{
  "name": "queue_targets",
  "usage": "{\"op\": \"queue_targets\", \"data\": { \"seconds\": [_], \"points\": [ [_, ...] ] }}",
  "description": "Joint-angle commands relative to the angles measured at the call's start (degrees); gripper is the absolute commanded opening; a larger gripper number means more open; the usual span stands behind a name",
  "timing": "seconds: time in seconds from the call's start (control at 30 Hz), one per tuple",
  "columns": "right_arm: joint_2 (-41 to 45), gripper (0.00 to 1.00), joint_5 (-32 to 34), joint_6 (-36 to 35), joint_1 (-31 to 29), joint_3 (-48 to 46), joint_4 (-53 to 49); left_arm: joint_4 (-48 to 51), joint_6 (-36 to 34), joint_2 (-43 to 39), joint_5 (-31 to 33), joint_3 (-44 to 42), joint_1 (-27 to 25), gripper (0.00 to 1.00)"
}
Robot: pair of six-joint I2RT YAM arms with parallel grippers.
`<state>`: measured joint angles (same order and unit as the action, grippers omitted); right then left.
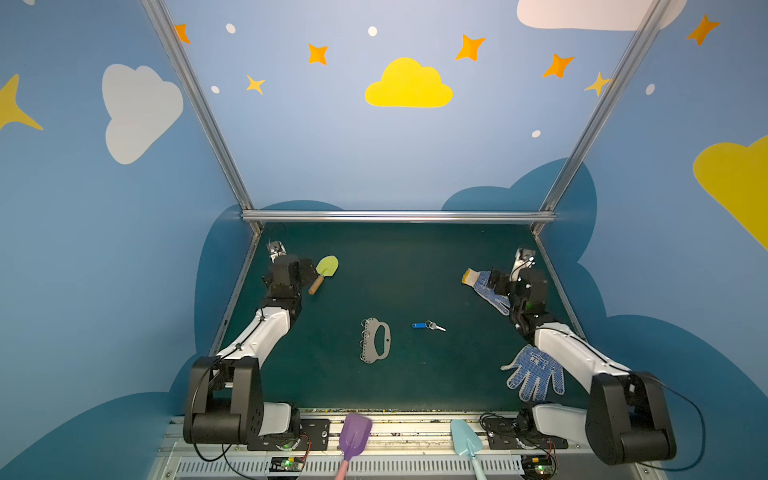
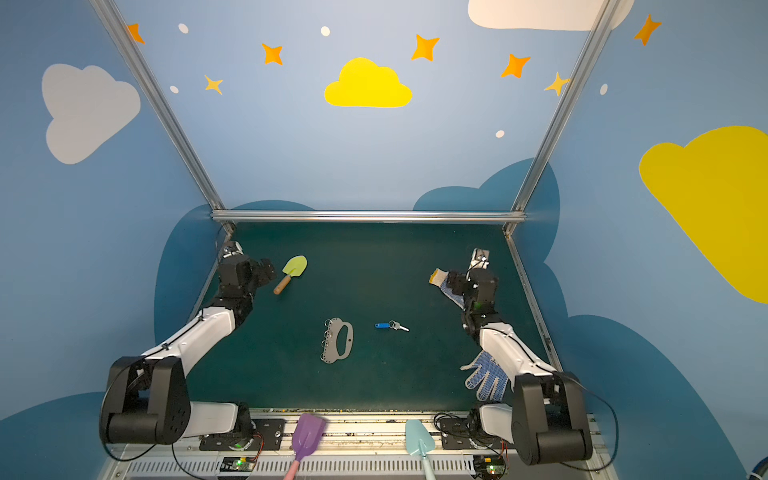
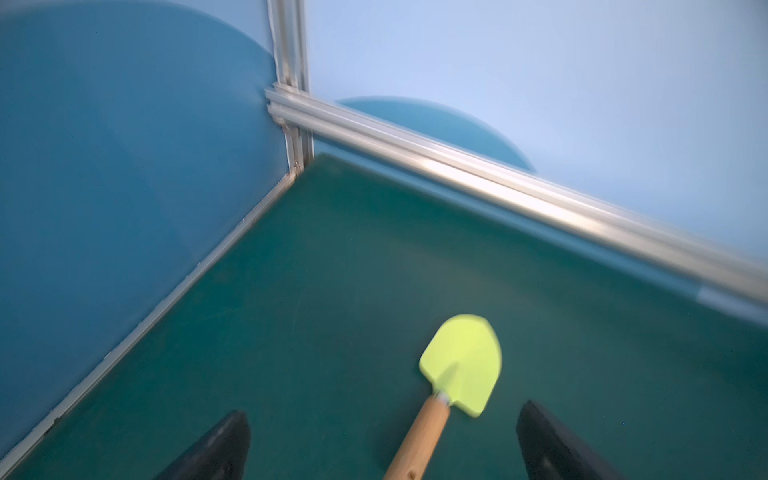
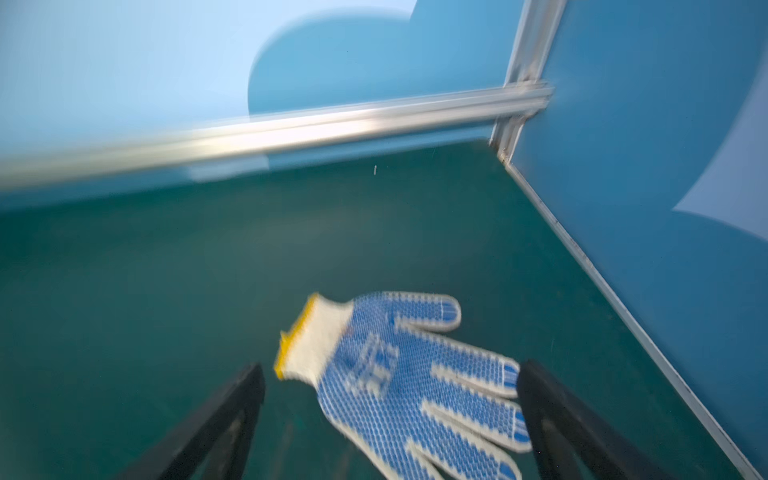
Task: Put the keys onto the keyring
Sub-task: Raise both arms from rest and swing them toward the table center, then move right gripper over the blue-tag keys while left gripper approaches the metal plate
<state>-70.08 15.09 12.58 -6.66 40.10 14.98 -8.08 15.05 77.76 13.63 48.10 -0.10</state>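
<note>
Both top views: the keys (image 1: pixel 428 326) lie flat on the green surface (image 1: pixel 415 270), centre-lower frame, blue tag pointing left. The keyring (image 1: pixel 375 340) lies just left of them, apart, with its rings along its left edge. Left arm (image 1: pixel 270 332) and right arm (image 1: pixel 569 349) run up the frame's sides, well clear of both. The spare glove (image 1: pixel 534 372) at lower right shows only here.

Left wrist view, blurred: left hand (image 3: pixel 384 409) released, spread wide, gripping nothing. The trowel (image 3: pixel 461 365) lies on the surface, handle between the fingers.

Right wrist view, blurred: right hand (image 4: pixel 391 365) released, spread over the dotted glove (image 4: pixel 374 395), which lies flat.

I get the keys and keyring from the top views only.
</note>
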Motion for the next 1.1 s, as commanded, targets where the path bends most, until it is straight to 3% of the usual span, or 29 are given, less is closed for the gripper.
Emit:
{"op": "queue_targets", "data": {
  "seconds": [0.0,0.03,0.1,0.17,0.3,0.43,0.6,0.73,0.83,0.93,1.07],
  "points": [
    [3.8,0.97,-10.9,20.3,5.2,6.9,-21.4,18.7,9.1,-1.1,-6.0,6.7,0.6,1.0],
    [3.9,0.97,-18.2,22.6,7.2,7.0,-20.4,21.0,9.8,-1.3,-8.5,8.2,0.6,1.0],
    [3.6,0.95,-25.9,24.9,8.9,6.9,-19.5,25.0,10.9,-2.3,-12.8,10.1,0.6,0.98],
    [3.4,0.87,-33.2,22.4,8.8,8.2,-21.7,26.1,13.0,-3.8,-18.6,9.7,0.6,0.92],
    [3.9,0.7,-37.9,18.9,4.5,11.7,-29.2,27.6,18.4,-8.5,-29.2,6.0,-0.3,0.81],
    [4.8,0.6,-37.0,14.9,-2.3,14.7,-35.9,27.5,22.1,-13.4,-33.7,0.6,-3.5,0.75],
    [3.4,0.53,-34.7,10.9,-10.6,15.0,-39.5,26.4,25.5,-17.3,-33.2,-4.9,-10.3,0.71],
    [-1.8,0.42,-29.0,9.0,-16.1,16.0,-43.1,26.2,25.5,-15.7,-31.3,-4.8,-15.1,0.67],
    [-6.2,0.33,-26.6,11.4,-19.0,17.3,-45.7,25.4,25.3,-12.9,-31.0,-3.5,-17.3,0.66],
    [-9.4,0.3,-25.1,14.9,-21.3,17.1,-45.5,25.7,25.2,-9.9,-30.5,-1.6,-18.2,0.65],
    [-14.1,0.35,-24.0,16.6,-23.0,16.5,-42.9,24.8,25.4,-7.8,-30.8,-0.9,-19.2,0.65]
  ]
}}
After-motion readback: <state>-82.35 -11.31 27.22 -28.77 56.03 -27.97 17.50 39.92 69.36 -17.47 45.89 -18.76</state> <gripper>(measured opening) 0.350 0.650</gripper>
